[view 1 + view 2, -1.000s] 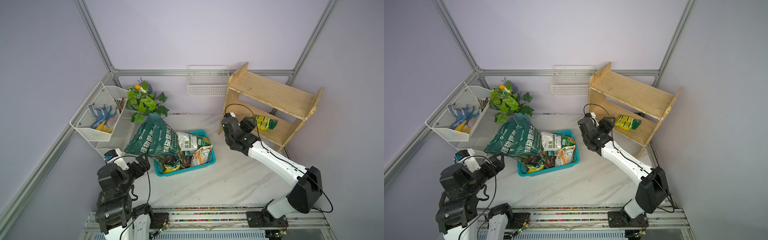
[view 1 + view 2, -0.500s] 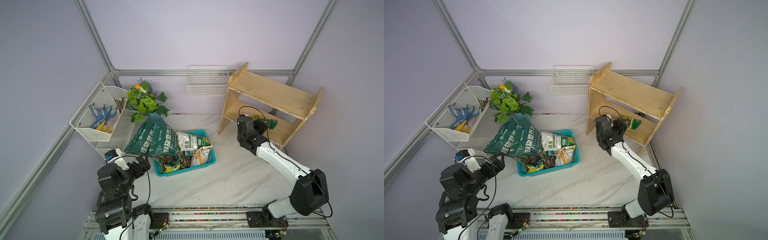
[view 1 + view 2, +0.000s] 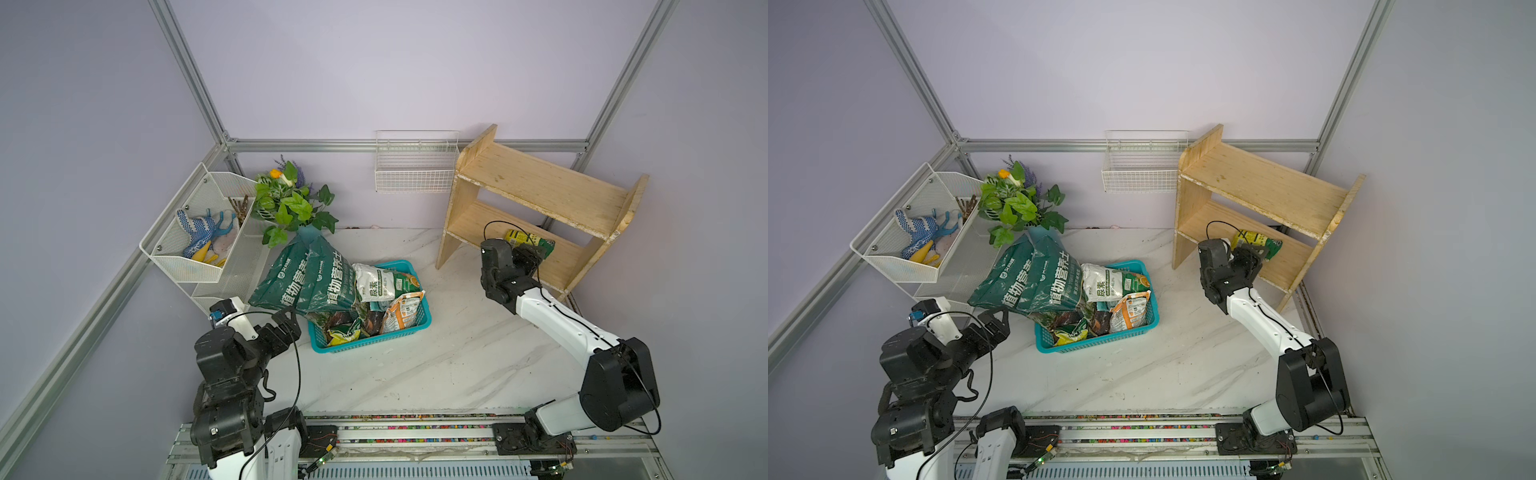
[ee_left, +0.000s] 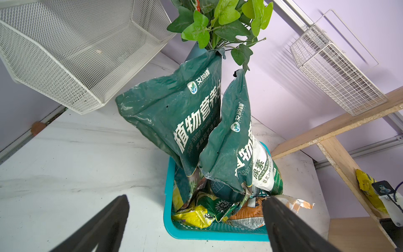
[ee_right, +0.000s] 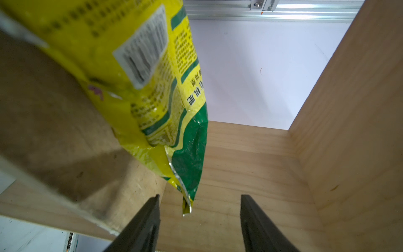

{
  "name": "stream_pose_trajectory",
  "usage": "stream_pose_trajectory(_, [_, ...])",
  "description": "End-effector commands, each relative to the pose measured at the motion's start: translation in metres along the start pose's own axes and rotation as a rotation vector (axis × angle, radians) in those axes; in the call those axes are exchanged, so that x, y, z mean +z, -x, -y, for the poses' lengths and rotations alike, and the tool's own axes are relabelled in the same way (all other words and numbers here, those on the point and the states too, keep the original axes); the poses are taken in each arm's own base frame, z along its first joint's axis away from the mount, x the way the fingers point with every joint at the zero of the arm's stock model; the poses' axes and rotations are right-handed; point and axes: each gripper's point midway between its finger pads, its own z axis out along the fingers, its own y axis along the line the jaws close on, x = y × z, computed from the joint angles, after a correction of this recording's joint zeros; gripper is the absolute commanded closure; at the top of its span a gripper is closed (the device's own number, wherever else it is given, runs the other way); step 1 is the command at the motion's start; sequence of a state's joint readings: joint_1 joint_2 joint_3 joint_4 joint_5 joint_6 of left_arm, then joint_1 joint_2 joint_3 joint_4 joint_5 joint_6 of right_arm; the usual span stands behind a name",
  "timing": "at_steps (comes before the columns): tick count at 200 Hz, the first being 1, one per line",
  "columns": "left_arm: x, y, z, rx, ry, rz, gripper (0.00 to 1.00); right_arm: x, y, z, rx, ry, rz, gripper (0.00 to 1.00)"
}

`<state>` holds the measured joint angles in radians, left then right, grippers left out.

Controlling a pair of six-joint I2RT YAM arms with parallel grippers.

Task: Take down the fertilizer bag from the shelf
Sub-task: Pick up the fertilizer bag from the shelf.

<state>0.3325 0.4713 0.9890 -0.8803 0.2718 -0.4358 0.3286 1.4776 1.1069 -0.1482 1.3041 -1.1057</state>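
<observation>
Setup is sitting in a little corner booth: pale lilac walls, aluminium rails running along the joints, and a white marble-look worktop with grey veins. The shelf is standing at the back on the robot's right, angled against the wall. The fertilizer bag, yellow and green, is lying on its lower tier.

The right gripper is reaching into that tier with its jaws standing apart. The bag's green corner is poking in between them, and neither jaw is clearly touching it.

The left gripper is hanging near the worktop's front left, jaws also spread wide. It's facing the teal basket, which is stuffed with packets, with two big dark green bags leaning out of it.

Behind that, a fake plant is sitting by a white mesh rack holding blue dotted gloves. A white wire basket is hanging on the back wall.
</observation>
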Motion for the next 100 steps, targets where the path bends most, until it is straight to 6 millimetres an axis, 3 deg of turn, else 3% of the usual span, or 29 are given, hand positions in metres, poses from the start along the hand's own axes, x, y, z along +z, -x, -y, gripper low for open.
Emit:
stream_pose_trajectory(1, [-0.002, 0.000, 0.002, -0.002, -0.006, -0.004, 0.00, 0.005, -0.001, 0.013, 0.060, -0.021, -0.022, 0.37])
stream_pose_trajectory(100, [-0.002, 0.001, 0.002, -0.002, -0.004, -0.003, 0.00, 0.032, 0.002, -0.002, 0.030, -0.020, -0.101, 0.37])
